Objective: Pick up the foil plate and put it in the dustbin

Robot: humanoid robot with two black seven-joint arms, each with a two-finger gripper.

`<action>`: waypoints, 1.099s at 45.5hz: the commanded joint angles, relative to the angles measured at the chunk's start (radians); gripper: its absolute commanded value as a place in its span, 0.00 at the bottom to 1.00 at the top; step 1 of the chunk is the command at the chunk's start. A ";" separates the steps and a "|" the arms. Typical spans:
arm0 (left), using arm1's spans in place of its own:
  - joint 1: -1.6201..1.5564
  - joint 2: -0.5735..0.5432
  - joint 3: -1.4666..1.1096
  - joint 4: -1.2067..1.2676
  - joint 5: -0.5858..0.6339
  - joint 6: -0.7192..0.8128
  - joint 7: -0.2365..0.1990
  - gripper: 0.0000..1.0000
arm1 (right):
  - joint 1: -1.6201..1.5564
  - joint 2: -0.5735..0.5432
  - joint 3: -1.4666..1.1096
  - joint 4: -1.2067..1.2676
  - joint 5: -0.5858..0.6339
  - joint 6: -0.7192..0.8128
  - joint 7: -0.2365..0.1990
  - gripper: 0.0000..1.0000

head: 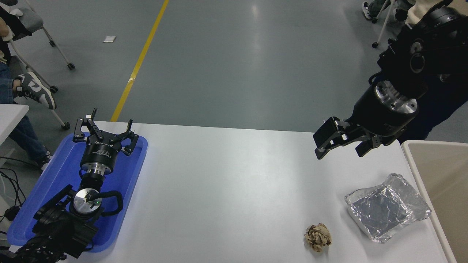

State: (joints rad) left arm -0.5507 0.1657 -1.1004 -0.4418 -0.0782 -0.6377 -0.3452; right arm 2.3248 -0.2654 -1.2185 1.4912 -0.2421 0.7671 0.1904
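The foil plate [388, 207] lies flat on the white table [226, 182] at the right, close to the dustbin [442, 190], whose pale rim and tan inside fill the right edge. My right gripper [342, 146] hangs open and empty above the table, up and to the left of the foil plate, well apart from it. My left gripper [104, 128] is parked open over the blue tray at the lower left.
A small brown wadded paper ball [318, 237] lies left of the foil plate near the front edge. A shallow blue tray [47, 197] sits at the table's left end. A person's legs and chairs stand at the far left and top right.
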 commanded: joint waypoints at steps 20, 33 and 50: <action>0.000 0.000 -0.001 0.000 0.000 0.001 0.000 1.00 | -0.019 0.015 -0.003 -0.012 0.003 -0.031 0.001 1.00; 0.000 0.000 -0.001 0.000 0.000 0.001 0.000 1.00 | -0.081 -0.057 -0.007 -0.029 -0.032 -0.081 0.001 1.00; 0.000 0.000 -0.001 0.000 0.000 0.001 0.000 1.00 | -0.349 -0.377 0.013 -0.196 -0.495 -0.238 0.007 1.00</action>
State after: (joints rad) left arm -0.5507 0.1657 -1.1014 -0.4419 -0.0781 -0.6366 -0.3451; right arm 2.1605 -0.4628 -1.2232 1.4288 -0.4735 0.6338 0.1932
